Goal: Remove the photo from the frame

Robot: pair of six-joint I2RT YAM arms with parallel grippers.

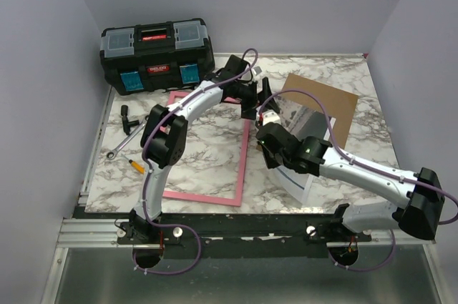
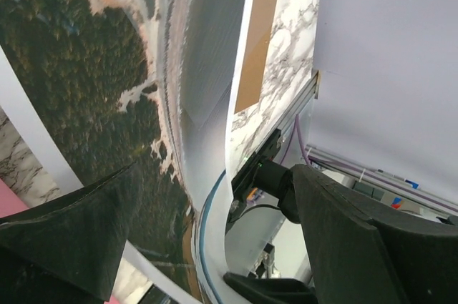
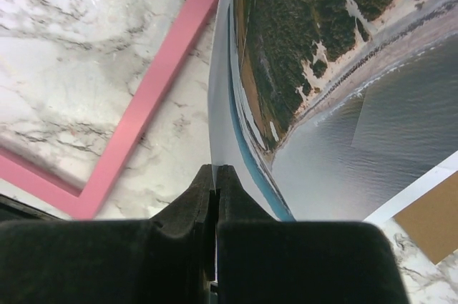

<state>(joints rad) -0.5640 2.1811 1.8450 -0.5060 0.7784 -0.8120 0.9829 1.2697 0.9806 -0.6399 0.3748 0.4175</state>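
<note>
**Item: photo** [image 1: 302, 116], landscape print.
Loc.: right of centre in top view, raised off the surface [image 1: 372, 132] and bowed. It is outside the frame [image 1: 243, 168], just right of the frame's right bar.

**Frame:** pink, flat on surface, centre-left, nothing in its opening but marble.

**Backing board** [image 1: 336, 104]: brown, upper right, behind the photo.

**Right hand** [image 3: 215, 172]: fingers pressed together w/ the photo's edge pinched between them, no gap seen.

**Left hand** [image 2: 215, 175]: fingers spread wide, gripping nothing. The print's edge runs down between them.

**Step (est.):** removal looks all but done, w/ the print free of the frame. What remains is putting it down.

**Next move needs:**
- Right hand keeps its pinch and carries the sheet away from the frame.
- Lay it down flat w/o creasing the bow.
- Left hand to back off, or close on the edge for support.

**Not visible / unclear:**
- Top view: right hand's grip point is masked by the wrist.
- Can't tell if the print's lower edge touches the surface.
- Left wrist view: can't tell if the sheet touches either finger.
- Print cropped in both wrist views.

**Misc.:** toolbox [image 1: 154, 54] upper left.
</note>
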